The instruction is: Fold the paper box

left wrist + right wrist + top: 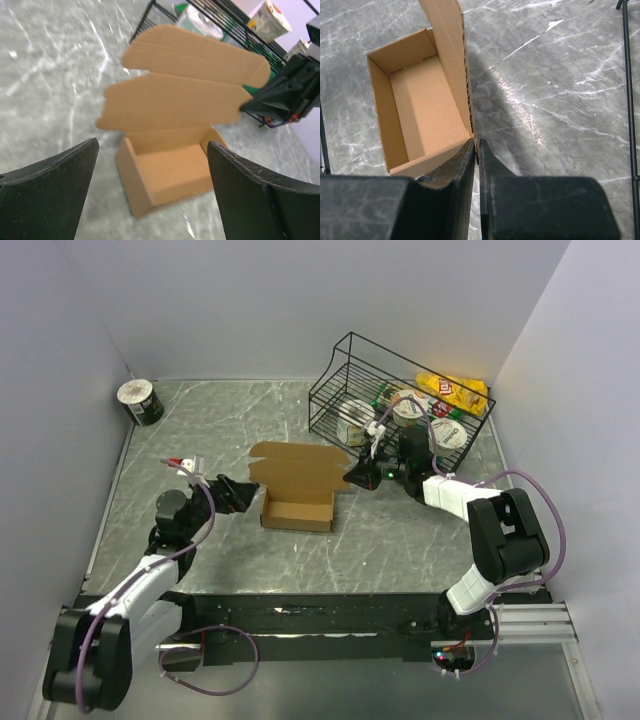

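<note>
Brown paper box (420, 110) flap edge hidden within right tool (476, 146)

I read the paper box (415, 110) as matt brown corrugated cardboard, the tabletop (560, 90) as smooth, glossy grey marble-veined, the basket (330, 390) as thin black wire, the jaws as matt black plastic.

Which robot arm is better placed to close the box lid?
Likely the right. The right gripper is pinched shut on the lid of the paper box, ready to swing it over. The left gripper hangs open beside the box, touching nothing.
</note>
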Tool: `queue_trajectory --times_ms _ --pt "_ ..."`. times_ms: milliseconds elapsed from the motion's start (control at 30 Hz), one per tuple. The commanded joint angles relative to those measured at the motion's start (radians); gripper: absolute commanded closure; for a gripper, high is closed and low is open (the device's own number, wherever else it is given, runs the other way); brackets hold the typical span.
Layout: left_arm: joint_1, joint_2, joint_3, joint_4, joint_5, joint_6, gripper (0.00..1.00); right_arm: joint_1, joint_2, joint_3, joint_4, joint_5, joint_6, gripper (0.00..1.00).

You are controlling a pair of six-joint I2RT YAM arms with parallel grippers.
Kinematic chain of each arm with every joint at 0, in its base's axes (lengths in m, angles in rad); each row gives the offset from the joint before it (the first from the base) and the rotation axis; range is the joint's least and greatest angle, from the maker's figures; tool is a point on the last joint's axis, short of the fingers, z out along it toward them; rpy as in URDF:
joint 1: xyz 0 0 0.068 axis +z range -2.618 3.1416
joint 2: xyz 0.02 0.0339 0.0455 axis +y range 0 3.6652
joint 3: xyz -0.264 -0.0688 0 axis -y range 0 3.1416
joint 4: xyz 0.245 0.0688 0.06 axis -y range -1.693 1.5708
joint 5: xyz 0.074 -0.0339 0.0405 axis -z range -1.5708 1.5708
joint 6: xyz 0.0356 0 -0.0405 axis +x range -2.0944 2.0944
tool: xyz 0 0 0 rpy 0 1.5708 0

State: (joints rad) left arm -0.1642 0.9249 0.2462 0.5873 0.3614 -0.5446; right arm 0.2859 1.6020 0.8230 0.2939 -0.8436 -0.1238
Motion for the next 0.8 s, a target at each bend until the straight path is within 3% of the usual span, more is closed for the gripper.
queue_trajectory --times_ms 0,100,200,367,767 --pt "0.08 0.122 -0.016 0.333 0.155 0.057 0.04 0.007 -0.05 0.03 -0.019 -0.021 -0.025 0.86" --pt "0.133 0.271 0.025 0.436 0.323 0.054 0.03 0.007 -0.059 0.036 -0.042 -0.015 -0.033 0.86" --pt "0.157 0.385 0.054 0.531 0.401 0.054 0.01 0.007 -0.068 0.048 -0.077 -0.018 -0.045 0.86" --pt "0.157 0.509 0.157 0.467 0.45 0.13 0.03 0.007 -0.068 0.07 -0.117 -0.015 -0.065 0.85" --pt "0.152 0.693 0.283 0.457 0.488 0.126 0.13 0.007 -0.06 0.1 -0.174 0.005 -0.088 0.85"
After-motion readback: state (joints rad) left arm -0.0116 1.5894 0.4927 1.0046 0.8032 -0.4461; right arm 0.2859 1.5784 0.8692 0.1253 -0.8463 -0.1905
